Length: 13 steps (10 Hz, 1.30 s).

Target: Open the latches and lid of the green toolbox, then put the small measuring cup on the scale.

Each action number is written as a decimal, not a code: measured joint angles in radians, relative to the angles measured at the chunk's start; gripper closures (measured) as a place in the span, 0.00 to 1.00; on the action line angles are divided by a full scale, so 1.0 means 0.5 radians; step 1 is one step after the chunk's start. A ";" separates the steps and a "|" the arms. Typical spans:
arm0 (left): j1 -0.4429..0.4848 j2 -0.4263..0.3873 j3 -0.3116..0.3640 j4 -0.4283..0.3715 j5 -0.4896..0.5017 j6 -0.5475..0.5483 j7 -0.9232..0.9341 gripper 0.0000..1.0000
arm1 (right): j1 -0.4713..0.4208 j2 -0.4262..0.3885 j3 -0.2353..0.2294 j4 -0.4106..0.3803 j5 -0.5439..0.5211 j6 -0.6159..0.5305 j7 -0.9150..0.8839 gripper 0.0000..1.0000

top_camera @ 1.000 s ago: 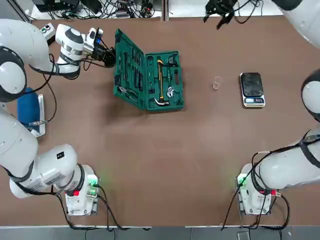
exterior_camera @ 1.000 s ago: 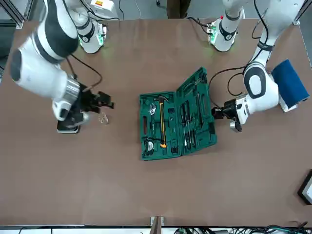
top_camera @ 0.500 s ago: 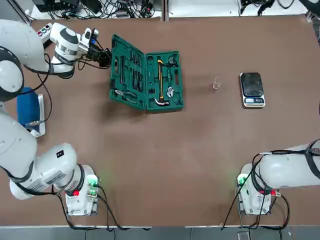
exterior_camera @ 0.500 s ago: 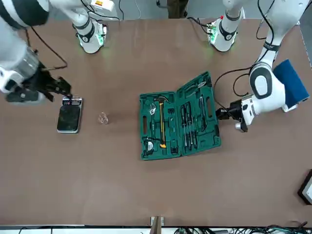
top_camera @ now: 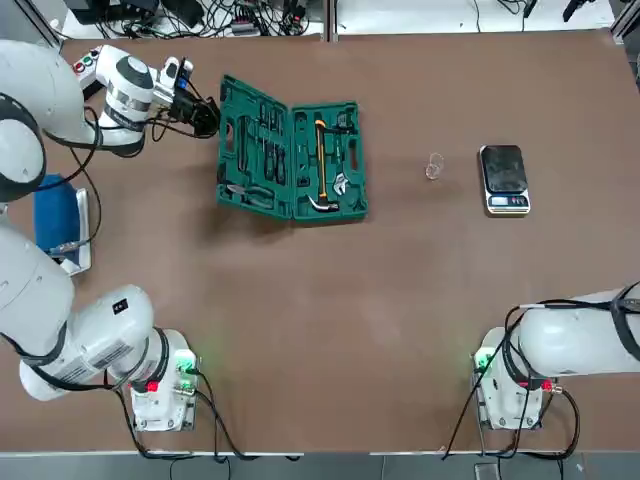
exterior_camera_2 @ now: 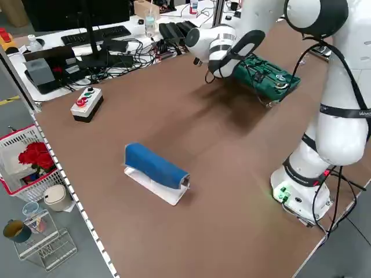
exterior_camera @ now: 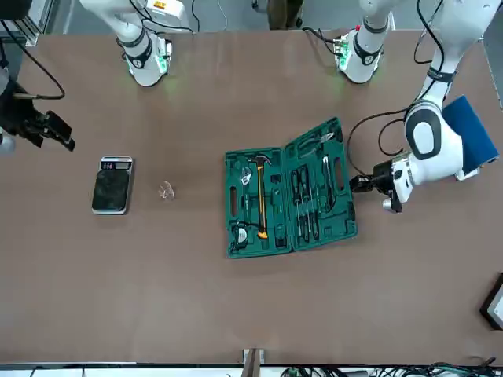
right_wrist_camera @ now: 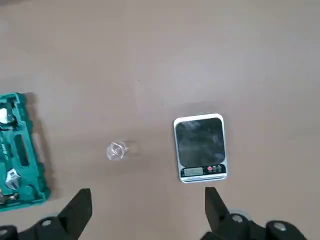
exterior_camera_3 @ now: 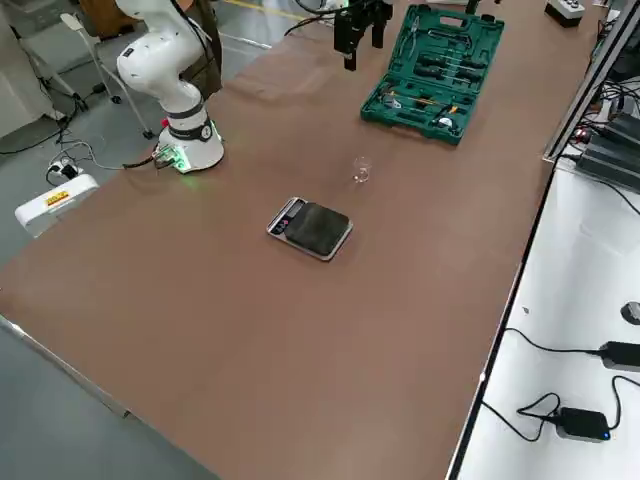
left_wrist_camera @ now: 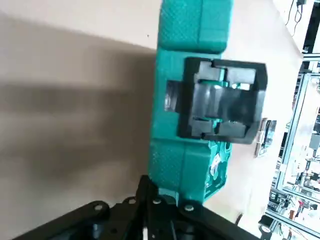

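The green toolbox point(top_camera: 325, 160) lies open at the table's left middle, tools showing in both halves. Its lid point(top_camera: 250, 150) is folded out to the left and still slopes a little. My left gripper point(top_camera: 207, 117) is shut, its tips against the lid's outer edge beside a dark latch point(left_wrist_camera: 222, 105). The small measuring cup point(top_camera: 434, 167) stands on the table just left of the scale point(top_camera: 503, 170), apart from it. High above them, my right gripper point(right_wrist_camera: 147, 215) hangs open and empty; the front view places it past the scale point(exterior_camera: 111, 188), at the table's side.
A blue block on a white base point(top_camera: 58, 215) sits at the left edge. A grey box with coloured buttons point(top_camera: 90, 60) stands in the far left corner. Cables and gear lie beyond the far edge.
The lid has swung further out to the left and lower, with my left gripper moving along at its edge. My right gripper has pulled away from the cup, up and to the right.
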 joint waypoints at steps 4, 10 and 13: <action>-0.008 0.056 -0.001 0.040 0.002 0.024 -0.042 0.99 | 0.008 0.013 0.121 -0.052 -0.016 -0.027 0.042 0.00; -0.007 0.123 0.002 0.066 0.090 0.089 -0.058 0.99 | 0.068 0.173 0.467 -0.671 -0.016 0.833 0.517 0.00; -0.009 0.151 0.021 0.069 0.105 0.099 -0.093 0.99 | 0.065 0.454 0.460 -0.752 -0.017 1.032 0.530 0.02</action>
